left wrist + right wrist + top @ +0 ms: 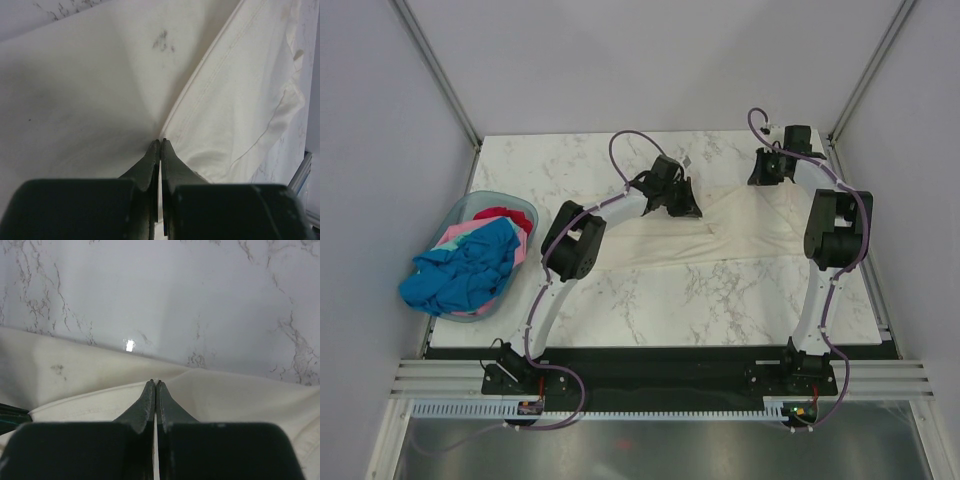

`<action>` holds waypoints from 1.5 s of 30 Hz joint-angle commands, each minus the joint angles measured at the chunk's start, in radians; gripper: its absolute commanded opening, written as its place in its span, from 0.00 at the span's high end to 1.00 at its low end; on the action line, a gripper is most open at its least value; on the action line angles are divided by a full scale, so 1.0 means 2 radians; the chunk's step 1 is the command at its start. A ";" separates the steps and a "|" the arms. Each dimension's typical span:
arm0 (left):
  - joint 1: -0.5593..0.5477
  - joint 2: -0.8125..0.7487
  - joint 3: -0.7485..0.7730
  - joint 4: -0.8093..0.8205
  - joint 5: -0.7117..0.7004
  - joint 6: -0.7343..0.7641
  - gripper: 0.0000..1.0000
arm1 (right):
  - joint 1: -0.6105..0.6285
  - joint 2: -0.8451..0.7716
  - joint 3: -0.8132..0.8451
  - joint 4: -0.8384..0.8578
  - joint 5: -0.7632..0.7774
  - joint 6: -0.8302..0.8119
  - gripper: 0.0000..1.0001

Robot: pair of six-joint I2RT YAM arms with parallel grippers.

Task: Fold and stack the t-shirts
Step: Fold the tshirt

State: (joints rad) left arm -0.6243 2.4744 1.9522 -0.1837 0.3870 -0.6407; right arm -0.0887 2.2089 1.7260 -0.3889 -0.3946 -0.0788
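Cream-white cloth t-shirt [720, 238], far edge being held.
It is being clamped thinly by left gripper [160, 141] and right gripper [156, 382]; slippage is probably being risked under uneven pull.

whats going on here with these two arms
They are folding shirts. The left arm and right arm each have their jaws shut on the cream shirt, which is stretched between them on the table. More shirts, a blue shirt on top, sit in the basket at the left.
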 commanded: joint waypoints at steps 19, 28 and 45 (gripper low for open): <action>-0.002 -0.054 -0.021 -0.025 -0.049 -0.006 0.87 | 0.006 -0.011 0.002 0.057 0.042 0.019 0.78; -0.002 -0.132 -0.033 -0.111 -0.123 0.037 0.67 | 0.004 -0.077 0.014 -0.094 0.187 0.176 0.60; 0.010 -0.272 -0.308 -0.114 -0.150 0.049 0.68 | 0.002 -0.186 -0.208 -0.145 0.241 0.227 1.00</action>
State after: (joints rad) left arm -0.6220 1.9671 1.3979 -0.3977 0.1551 -0.5701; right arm -0.0780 1.8656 1.3327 -0.7021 0.0032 0.3626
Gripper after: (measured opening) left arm 0.321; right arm 0.007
